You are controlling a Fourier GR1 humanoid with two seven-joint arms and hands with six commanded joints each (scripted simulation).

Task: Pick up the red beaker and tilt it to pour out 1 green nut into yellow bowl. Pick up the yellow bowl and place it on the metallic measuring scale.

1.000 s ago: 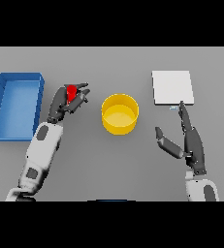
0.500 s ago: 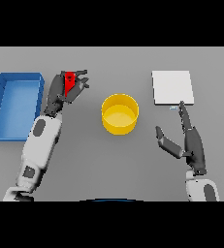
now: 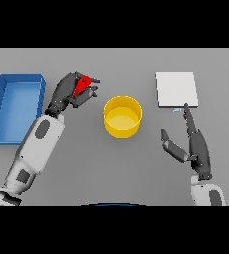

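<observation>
The left hand [image 3: 69, 92] is clenched around the red beaker [image 3: 81, 85], at about ten o'clock from the yellow bowl [image 3: 122, 116] and just beside it. No green nut shows in the bowl, so pouring seems yet to be done. The bowl sits on the grey table [image 3: 86, 163], not on the metallic measuring scale [image 3: 176, 89] at two o'clock. The right hand [image 3: 195, 146] rests released at four o'clock. A blue bin [image 3: 16, 82] lies at nine o'clock
</observation>
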